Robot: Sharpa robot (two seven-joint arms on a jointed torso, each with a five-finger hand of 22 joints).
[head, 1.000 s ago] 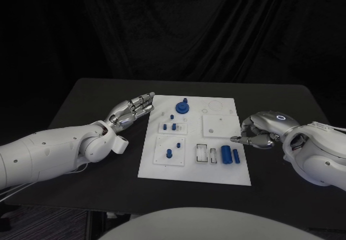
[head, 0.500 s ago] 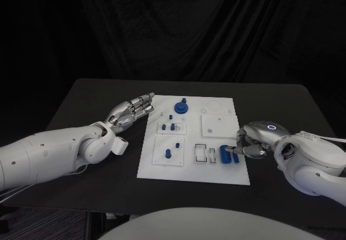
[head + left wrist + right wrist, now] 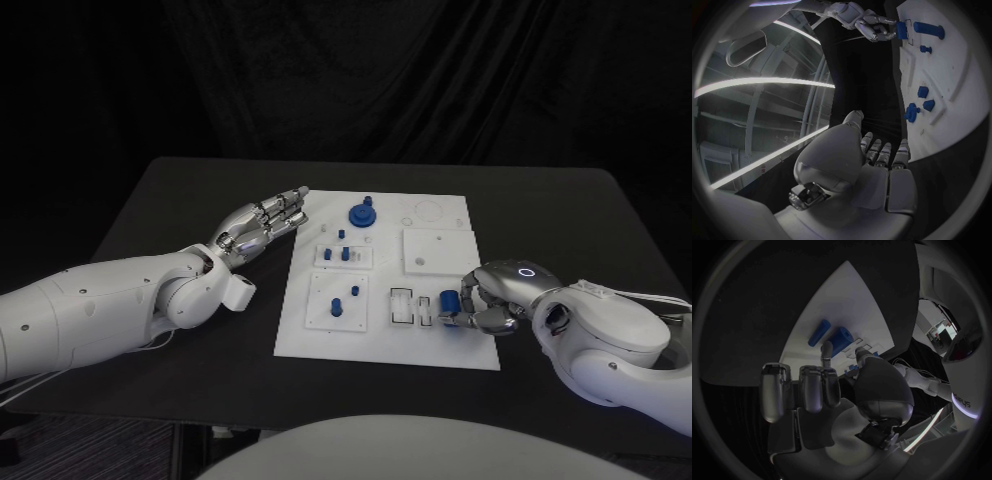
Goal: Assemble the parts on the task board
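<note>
A thick blue cylinder lies on its side near the right-hand front of the white task board, with a thinner blue pin just beside it and two empty rectangular slots on its other side. The right hand is down over this cylinder, fingers curled close around it; a fingertip appears to touch the piece, but whether it is truly pinched or only touched cannot be told from these views. The step in hand looks like taking hold of the cylinder so it can be seated in a matching recess. To do that well, the fingers should close squarely across the round body, not its ends, so it does not roll away or knock the thin pin beside it, and the lift should wait until the hold is firm. Further back on the board stand other blue parts, among them a round knob. The left hand rests beside the board's left edge, holding nothing, fingers stretched out and slightly apart.
</note>
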